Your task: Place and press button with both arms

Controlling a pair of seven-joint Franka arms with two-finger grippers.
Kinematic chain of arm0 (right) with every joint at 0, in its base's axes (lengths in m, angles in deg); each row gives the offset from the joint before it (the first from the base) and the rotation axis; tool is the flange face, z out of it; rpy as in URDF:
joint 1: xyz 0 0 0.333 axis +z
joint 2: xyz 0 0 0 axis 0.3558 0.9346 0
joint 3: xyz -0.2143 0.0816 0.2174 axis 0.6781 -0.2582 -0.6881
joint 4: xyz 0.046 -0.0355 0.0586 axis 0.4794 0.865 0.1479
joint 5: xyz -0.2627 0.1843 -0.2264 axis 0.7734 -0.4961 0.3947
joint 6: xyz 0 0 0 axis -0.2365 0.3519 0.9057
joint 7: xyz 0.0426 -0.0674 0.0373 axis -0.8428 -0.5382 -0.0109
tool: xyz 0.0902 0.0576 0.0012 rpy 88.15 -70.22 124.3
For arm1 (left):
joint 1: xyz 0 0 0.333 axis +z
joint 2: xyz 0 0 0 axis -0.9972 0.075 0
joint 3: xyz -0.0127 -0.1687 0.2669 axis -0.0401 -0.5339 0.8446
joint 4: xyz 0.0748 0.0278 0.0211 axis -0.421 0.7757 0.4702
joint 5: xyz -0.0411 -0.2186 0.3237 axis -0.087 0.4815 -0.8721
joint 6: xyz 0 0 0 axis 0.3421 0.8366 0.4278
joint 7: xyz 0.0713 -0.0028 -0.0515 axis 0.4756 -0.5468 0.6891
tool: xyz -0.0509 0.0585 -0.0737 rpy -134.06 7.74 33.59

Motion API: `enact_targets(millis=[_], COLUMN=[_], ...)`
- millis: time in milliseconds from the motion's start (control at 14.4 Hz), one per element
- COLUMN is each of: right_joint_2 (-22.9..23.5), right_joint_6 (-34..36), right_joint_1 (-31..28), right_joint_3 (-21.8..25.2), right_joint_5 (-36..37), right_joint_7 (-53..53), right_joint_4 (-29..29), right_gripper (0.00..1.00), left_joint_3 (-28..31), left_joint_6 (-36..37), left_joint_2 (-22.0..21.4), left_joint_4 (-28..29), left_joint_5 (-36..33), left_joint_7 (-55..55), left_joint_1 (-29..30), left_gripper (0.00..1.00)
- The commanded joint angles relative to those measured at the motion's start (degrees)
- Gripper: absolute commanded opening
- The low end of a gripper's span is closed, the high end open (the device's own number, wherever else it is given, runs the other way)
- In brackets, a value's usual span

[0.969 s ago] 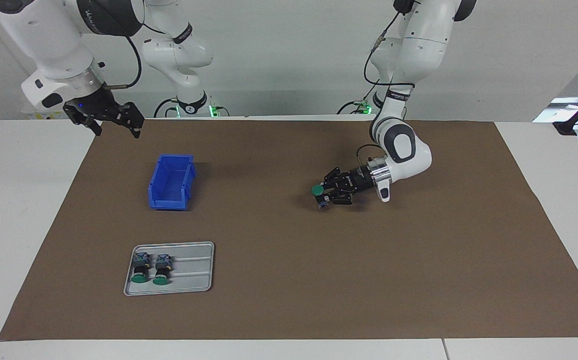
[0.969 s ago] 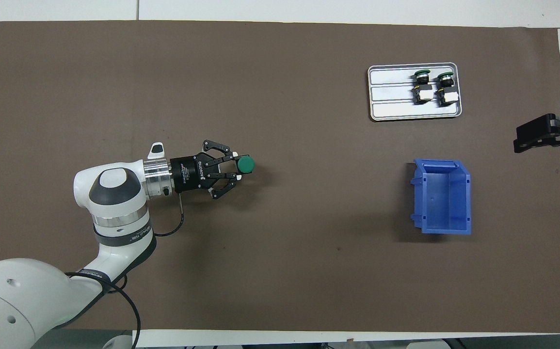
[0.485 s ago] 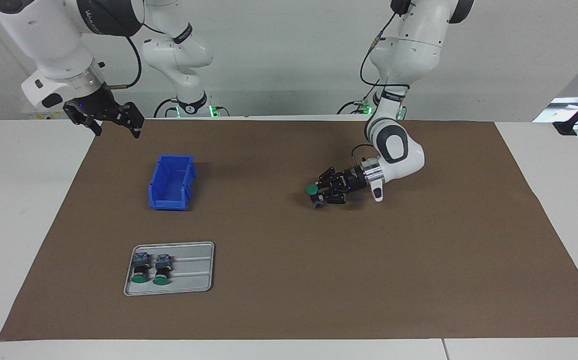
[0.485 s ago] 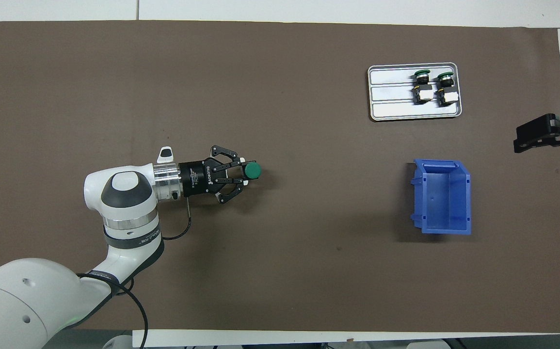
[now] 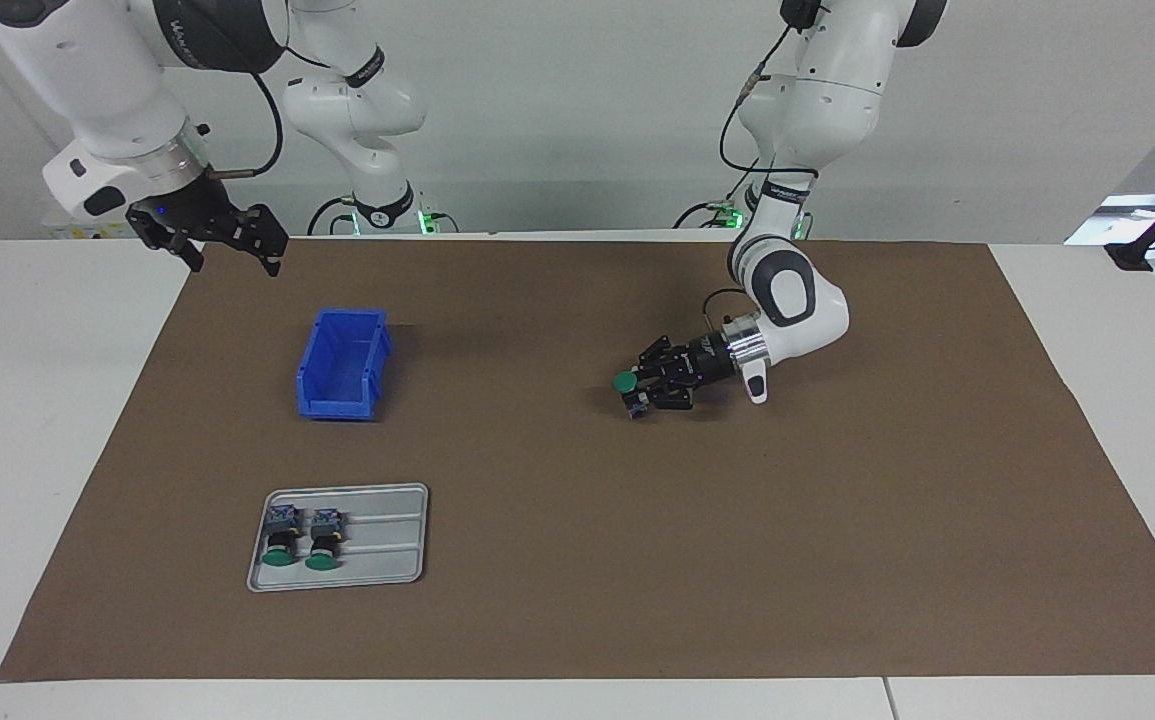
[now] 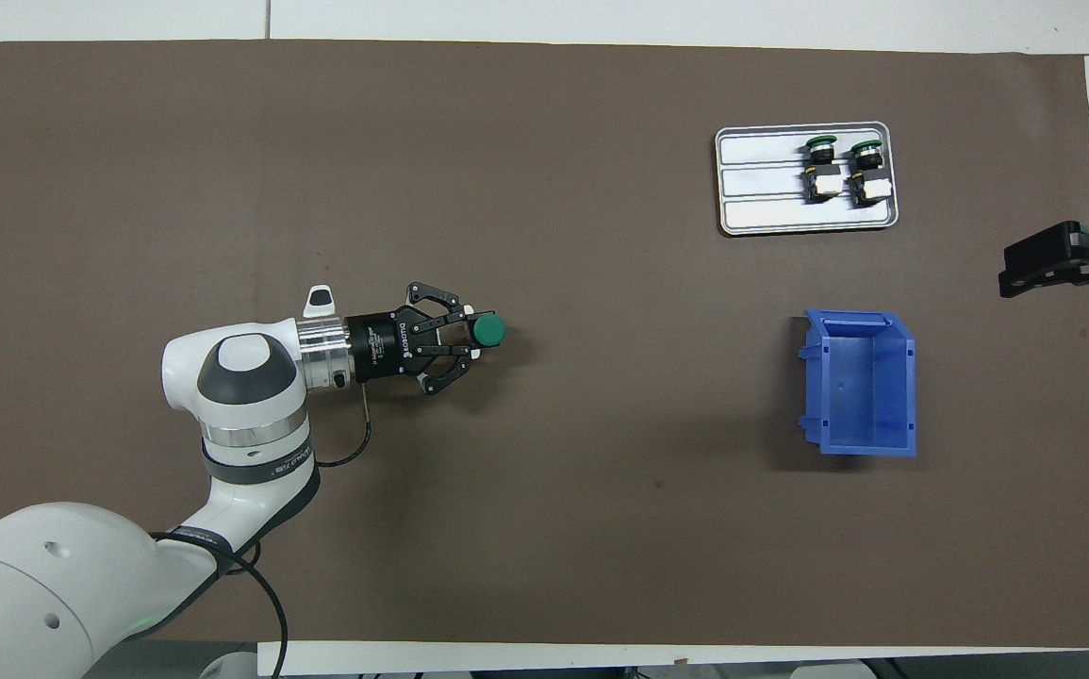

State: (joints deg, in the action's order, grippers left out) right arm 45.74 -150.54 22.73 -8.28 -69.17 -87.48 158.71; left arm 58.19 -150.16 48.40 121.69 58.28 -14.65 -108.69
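My left gripper (image 5: 645, 391) is low over the middle of the brown mat and is shut on a button (image 5: 625, 382). The button stands upright with its green cap on top. Its blue-grey block is at or just above the mat; I cannot tell which. In the overhead view the left gripper (image 6: 467, 338) lies sideways, with the button (image 6: 486, 329) at its tips. My right gripper (image 5: 232, 250) waits open and empty, raised over the mat's edge at the right arm's end, and also shows in the overhead view (image 6: 1058, 259).
A blue open bin (image 5: 342, 365) (image 6: 860, 382) stands on the mat toward the right arm's end. Farther from the robots lies a grey tray (image 5: 382, 560) (image 6: 761, 189) holding two more green-capped buttons (image 5: 282, 540) (image 5: 322, 540) on their sides.
My left gripper has come down and moved a little toward the right arm's end with the button in it. Most of this happened before the last half second. The right arm has not moved.
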Motion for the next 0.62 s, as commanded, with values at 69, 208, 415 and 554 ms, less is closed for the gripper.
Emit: enact_targets(millis=[69, 208, 415, 554], right_joint_2=[-1.2, -1.2, -1.2, -1.2], right_joint_6=[-0.2, -0.2, -0.2, -0.2], right_joint_1=[-0.4, -0.4, -0.4, -0.4], right_joint_3=[-0.2, -0.2, -0.2, -0.2], right_joint_5=[-0.3, -0.3, -0.3, -0.3], right_joint_7=[0.9, 0.9, 0.9, 0.9], right_joint_4=[1.4, 1.4, 1.4, 1.4], right_gripper=[0.98, 0.98, 0.98, 0.98], left_joint_3=[0.4, 0.4, 0.4, 0.4], left_joint_6=[-2.2, -3.0, -3.0, -2.9], left_joint_2=[0.0, 0.1, 0.1, 0.1], left_joint_4=[0.5, 0.5, 0.5, 0.6], left_joint_5=[1.4, 1.4, 1.4, 1.4], left_joint_7=[-1.1, -1.1, -1.1, -1.0], left_joint_1=[-1.6, -2.5, -2.2, -2.0], left_gripper=[0.14, 0.17, 0.22, 0.26])
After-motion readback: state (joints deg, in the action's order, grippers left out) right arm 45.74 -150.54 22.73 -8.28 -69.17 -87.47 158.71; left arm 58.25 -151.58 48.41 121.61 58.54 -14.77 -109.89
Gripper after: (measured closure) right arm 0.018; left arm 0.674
